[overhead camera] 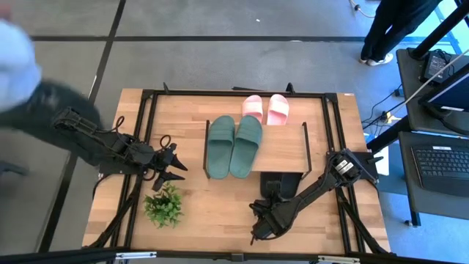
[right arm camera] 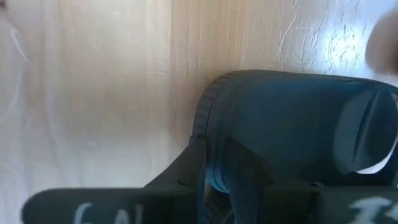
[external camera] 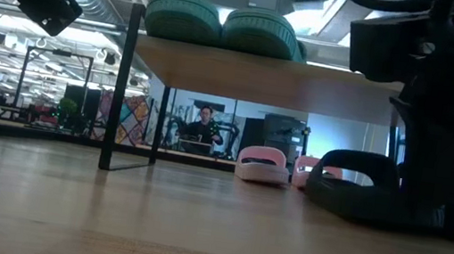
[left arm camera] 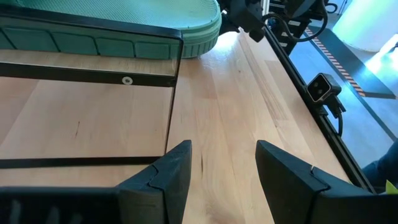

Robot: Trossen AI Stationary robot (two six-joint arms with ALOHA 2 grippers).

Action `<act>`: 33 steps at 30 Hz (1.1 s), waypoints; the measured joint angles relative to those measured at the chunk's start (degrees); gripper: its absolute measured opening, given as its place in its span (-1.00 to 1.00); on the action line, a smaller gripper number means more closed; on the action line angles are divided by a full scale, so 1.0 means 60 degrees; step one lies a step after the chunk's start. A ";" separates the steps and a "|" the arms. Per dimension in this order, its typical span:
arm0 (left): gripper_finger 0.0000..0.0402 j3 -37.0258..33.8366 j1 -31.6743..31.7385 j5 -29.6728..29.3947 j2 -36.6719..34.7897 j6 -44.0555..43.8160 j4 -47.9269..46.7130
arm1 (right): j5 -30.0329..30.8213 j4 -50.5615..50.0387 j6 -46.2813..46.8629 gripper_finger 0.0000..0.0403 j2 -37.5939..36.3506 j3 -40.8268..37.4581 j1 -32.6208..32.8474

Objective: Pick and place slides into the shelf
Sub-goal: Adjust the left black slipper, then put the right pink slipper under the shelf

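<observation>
The dull green slides (overhead camera: 234, 145) lie side by side on the shelf's wooden top board (overhead camera: 286, 150); they also show in the low view (external camera: 224, 26). The pale pink slides (overhead camera: 264, 108) rest on their soles on the table beyond the shelf. A black slide (external camera: 354, 184) lies on the table at the shelf's near edge, and my right gripper (overhead camera: 264, 216) is down on it. My left gripper (overhead camera: 172, 169) hangs open and empty left of the shelf, its fingers spread in the left wrist view (left arm camera: 224, 168). My right gripper comes at the black slide (right arm camera: 292, 118) from above, pointing down. Both fingers show in the right wrist view, with part of the slide between them. The slide's sole rests on the table (external camera: 359, 208).
A small green potted plant (overhead camera: 164, 205) stands near the left gripper toward the near edge. The shelf's black frame legs (external camera: 122, 84) stand on the table. A person stands beyond the far right corner (overhead camera: 388, 33), and a blurred figure is at the far left (overhead camera: 22, 73).
</observation>
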 joint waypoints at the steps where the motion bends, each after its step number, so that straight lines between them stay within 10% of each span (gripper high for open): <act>1: -0.15 0.0000 -0.0003 0.0000 0.0000 0.0000 0.0003 | 0.0000 0.0000 0.0071 -0.70 0.0000 0.0000 -0.0003; 16: -0.15 0.0000 -0.0003 0.0000 0.0002 0.0002 0.0004 | 0.0538 0.0092 0.0719 -0.13 -0.0004 0.0366 0.0114; 33: -0.15 0.0000 -0.0002 0.0998 -0.0061 -0.0120 0.0601 | 0.1412 -0.1339 0.0055 -0.08 -0.0004 0.4164 0.0112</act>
